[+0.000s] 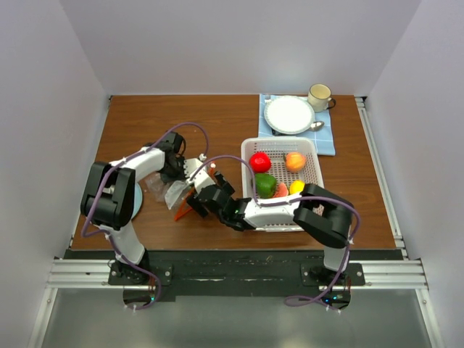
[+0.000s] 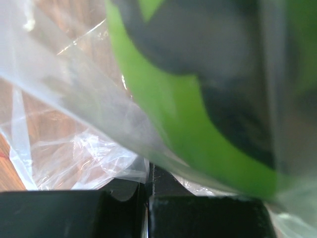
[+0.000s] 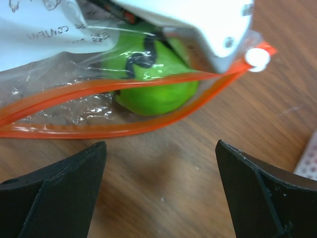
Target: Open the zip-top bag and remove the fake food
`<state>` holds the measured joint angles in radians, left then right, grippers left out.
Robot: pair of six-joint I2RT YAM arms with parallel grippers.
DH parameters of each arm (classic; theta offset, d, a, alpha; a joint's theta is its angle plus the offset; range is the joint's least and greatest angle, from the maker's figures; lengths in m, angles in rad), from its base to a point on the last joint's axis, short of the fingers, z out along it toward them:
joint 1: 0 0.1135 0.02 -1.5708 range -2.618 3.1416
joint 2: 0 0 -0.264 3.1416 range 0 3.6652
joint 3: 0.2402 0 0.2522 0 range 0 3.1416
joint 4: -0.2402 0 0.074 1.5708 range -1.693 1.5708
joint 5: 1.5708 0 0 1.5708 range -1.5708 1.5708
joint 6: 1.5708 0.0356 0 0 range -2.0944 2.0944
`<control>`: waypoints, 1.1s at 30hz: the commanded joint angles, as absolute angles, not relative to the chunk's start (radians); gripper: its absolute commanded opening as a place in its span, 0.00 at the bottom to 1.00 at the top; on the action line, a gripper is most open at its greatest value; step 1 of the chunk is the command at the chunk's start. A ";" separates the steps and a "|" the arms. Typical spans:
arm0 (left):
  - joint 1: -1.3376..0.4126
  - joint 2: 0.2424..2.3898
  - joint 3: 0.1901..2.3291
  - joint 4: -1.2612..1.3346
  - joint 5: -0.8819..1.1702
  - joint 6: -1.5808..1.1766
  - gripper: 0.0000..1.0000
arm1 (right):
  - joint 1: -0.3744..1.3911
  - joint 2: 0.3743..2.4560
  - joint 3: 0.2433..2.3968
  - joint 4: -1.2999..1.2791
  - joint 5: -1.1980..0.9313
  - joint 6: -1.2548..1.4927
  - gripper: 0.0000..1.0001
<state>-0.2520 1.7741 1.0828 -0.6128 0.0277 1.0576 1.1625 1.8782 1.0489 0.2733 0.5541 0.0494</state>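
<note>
The zip-top bag (image 1: 174,193) lies left of centre on the table, its red-orange zip strip (image 3: 99,87) parted into an open mouth. A green fake food piece with dark stripes (image 3: 158,84) sits inside the mouth and shows through the plastic in the left wrist view (image 2: 198,144). My left gripper (image 1: 176,174) is shut on the clear plastic of the bag (image 2: 89,158). My right gripper (image 3: 161,188) is open and empty just in front of the bag's mouth, low over the wood; in the top view it (image 1: 201,203) is at the zip edge.
A white perforated basket (image 1: 250,145) to the right holds red (image 1: 259,162), orange (image 1: 295,161), green (image 1: 265,185) and yellow (image 1: 296,188) pieces. A white plate (image 1: 288,114), spoon and mug (image 1: 319,96) sit on a blue cloth at the back right.
</note>
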 commanded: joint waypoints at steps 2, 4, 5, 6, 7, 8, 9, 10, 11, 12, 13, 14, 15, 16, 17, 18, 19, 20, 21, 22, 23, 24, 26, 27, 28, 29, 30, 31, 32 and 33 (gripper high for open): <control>-0.261 1.828 1.086 -0.604 0.003 1.075 0.00 | 1.152 1.910 1.058 0.537 0.483 0.006 0.99; -0.261 1.839 1.089 -0.607 0.002 1.080 0.00 | 1.137 1.927 1.061 0.592 0.463 0.006 0.99; -0.261 1.841 1.089 -0.610 0.002 1.083 0.00 | 1.132 1.945 1.065 0.601 0.453 0.006 0.99; -0.261 1.841 1.089 -0.611 0.003 1.086 0.00 | 1.126 1.956 1.072 0.615 0.436 0.014 0.99; -0.261 1.841 1.089 -0.614 0.003 1.089 0.00 | 1.117 1.968 1.094 0.615 0.436 0.017 0.99; -0.261 1.839 1.089 -0.615 0.003 1.091 0.00 | 1.112 1.992 1.104 0.611 0.437 0.018 0.99; -0.261 1.841 1.091 -0.617 0.005 1.095 0.00 | 1.109 2.003 1.115 0.604 0.437 0.021 0.99; -0.259 1.836 1.091 -0.620 0.005 1.097 0.00 | 1.100 2.012 1.130 0.604 0.437 0.021 0.99; -0.259 1.835 1.091 -0.627 0.005 1.103 0.00 | 1.095 2.031 1.138 0.603 0.437 0.020 0.99; -0.259 1.829 1.091 -0.632 0.006 1.104 0.00 | 1.092 2.040 1.146 0.598 0.439 0.020 0.99; -0.259 1.829 1.089 -0.637 0.011 1.108 0.00 | 1.082 2.051 1.163 0.592 0.440 0.021 0.99; -0.259 1.825 1.089 -0.644 0.012 1.114 0.00 | 1.077 2.059 1.170 0.588 0.442 0.018 0.99; -0.259 1.821 1.089 -0.650 0.018 1.114 0.00 | 1.072 2.075 1.175 0.588 0.443 0.017 0.99; -0.259 1.816 1.088 -0.655 0.020 1.118 0.00 | 1.066 2.079 1.184 0.586 0.440 0.014 0.99; -0.259 1.815 1.088 -0.661 0.023 1.120 0.00 | 1.065 2.083 1.186 0.584 0.439 0.012 0.99; -0.259 1.812 1.086 -0.661 0.023 1.121 0.00 | 1.063 2.086 1.189 0.581 0.434 0.012 0.99; -0.259 1.812 1.088 -0.663 0.020 1.120 0.00 | 1.060 2.085 1.187 0.580 0.420 0.014 0.99; -0.259 1.813 1.088 -0.661 0.018 1.120 0.00 | 1.060 2.080 1.184 0.580 0.408 0.023 0.98; -0.259 1.810 1.091 -0.664 0.014 1.118 0.00 | 1.060 2.076 1.177 0.578 0.394 0.028 0.97; -0.259 1.812 1.091 -0.664 0.012 1.118 0.00 | 1.058 2.063 1.161 0.578 0.385 0.029 0.91; -0.259 1.809 1.091 -0.663 0.011 1.115 0.00 | 1.060 2.056 1.155 0.575 0.370 0.040 0.86; -0.259 1.807 1.091 -0.666 0.012 1.114 0.00 | 1.060 2.046 1.144 0.575 0.362 0.044 0.79; -0.259 1.805 1.091 -0.664 0.008 1.109 0.00 | 1.058 1.997 1.102 0.575 0.354 0.066 0.55; -0.259 1.804 1.089 -0.666 0.008 1.108 0.00 | 1.060 1.970 1.083 0.574 0.354 0.077 0.47; -0.259 1.802 1.088 -0.663 0.008 1.106 0.00 | 1.058 1.920 1.047 0.563 0.354 0.087 0.33; -0.259 1.801 1.086 -0.663 0.008 1.103 0.00 | 1.060 1.886 1.029 0.548 0.354 0.107 0.26; -0.259 1.796 1.085 -0.661 0.006 1.100 0.00 | 1.060 1.855 1.013 0.504 0.351 0.120 0.16; -0.259 1.795 1.085 -0.660 0.006 1.098 0.00 | 1.061 1.824 0.982 0.474 0.348 0.130 0.08; -0.259 1.792 1.085 -0.658 0.006 1.094 0.00 | 1.062 1.746 0.964 0.419 0.338 0.141 0.08; -0.259 1.789 1.088 -0.657 0.008 1.091 0.00 | 1.063 1.711 0.945 0.394 0.328 0.146 0.09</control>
<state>-0.2630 1.7893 1.0981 -0.6113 0.0185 1.0920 1.0695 1.9171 0.9920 0.4622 0.3363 0.0883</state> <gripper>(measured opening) 0.016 0.744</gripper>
